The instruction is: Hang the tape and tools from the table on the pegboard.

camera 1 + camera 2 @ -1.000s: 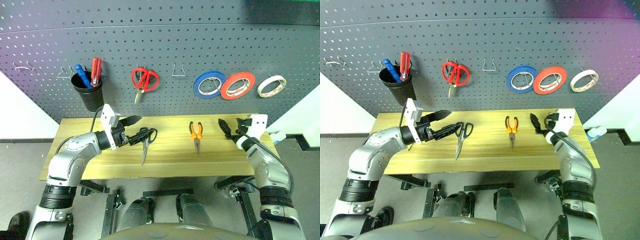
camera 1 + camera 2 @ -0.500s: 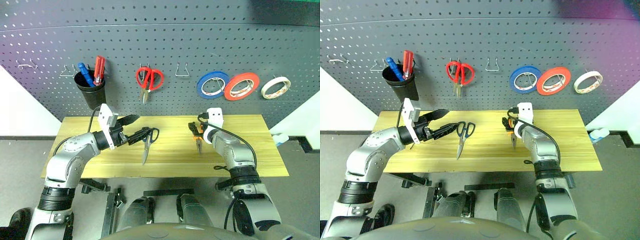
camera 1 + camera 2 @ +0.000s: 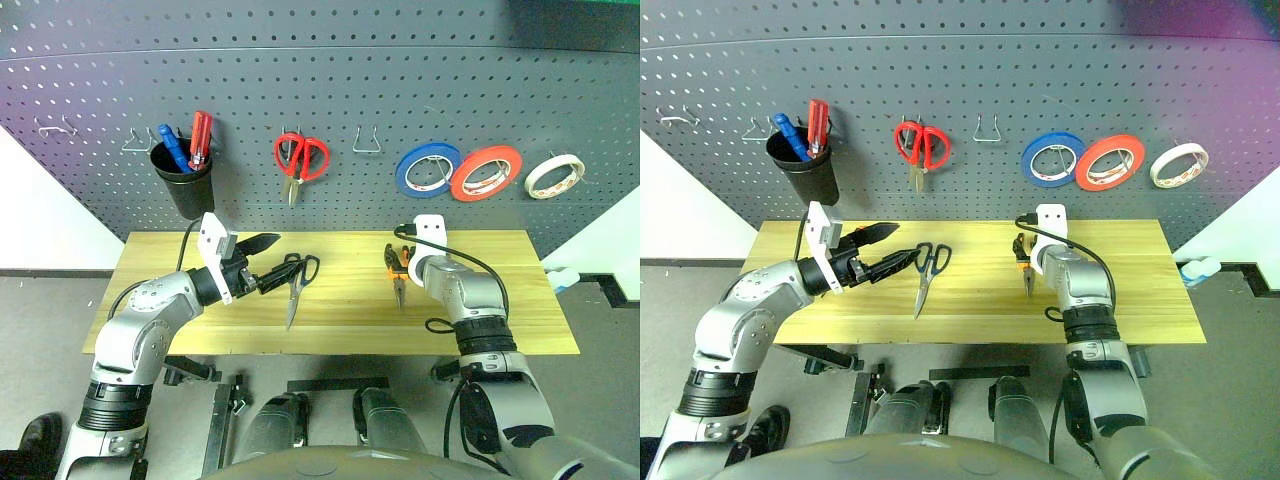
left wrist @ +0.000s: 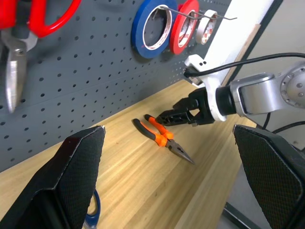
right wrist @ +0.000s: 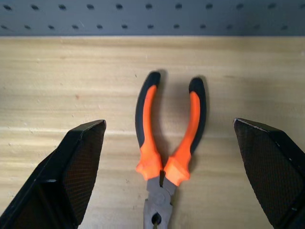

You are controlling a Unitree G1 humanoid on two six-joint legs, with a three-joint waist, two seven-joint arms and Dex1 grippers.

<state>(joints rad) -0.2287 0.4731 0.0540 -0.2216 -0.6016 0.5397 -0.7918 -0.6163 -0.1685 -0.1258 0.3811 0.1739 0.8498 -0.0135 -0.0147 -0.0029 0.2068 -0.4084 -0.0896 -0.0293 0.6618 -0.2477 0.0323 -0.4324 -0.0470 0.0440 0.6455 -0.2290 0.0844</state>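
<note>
right gripper (image 5: 169,157) is held wide open, empty, over pliers (image 5: 167,138) at frame centre | left gripper (image 3: 268,262) is spread, empty, beside scissors (image 3: 293,285) | risk: splayed handles may be nudged aside if closed off-centre

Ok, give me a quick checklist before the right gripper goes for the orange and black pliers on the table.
1. Right gripper open: ok.
2. Orange-and-black-handled pliers centred between its fingers: ok.
3. Pliers lying flat on the light wood-grain table, nothing touching them: ok.
4. Free metal hook on the dark grey perforated pegboard: ok.
5. Left gripper open, near the black-handled scissors, apart from the pliers: ok.
6. Fingers low enough to close on the handles: cannot tell.
</note>
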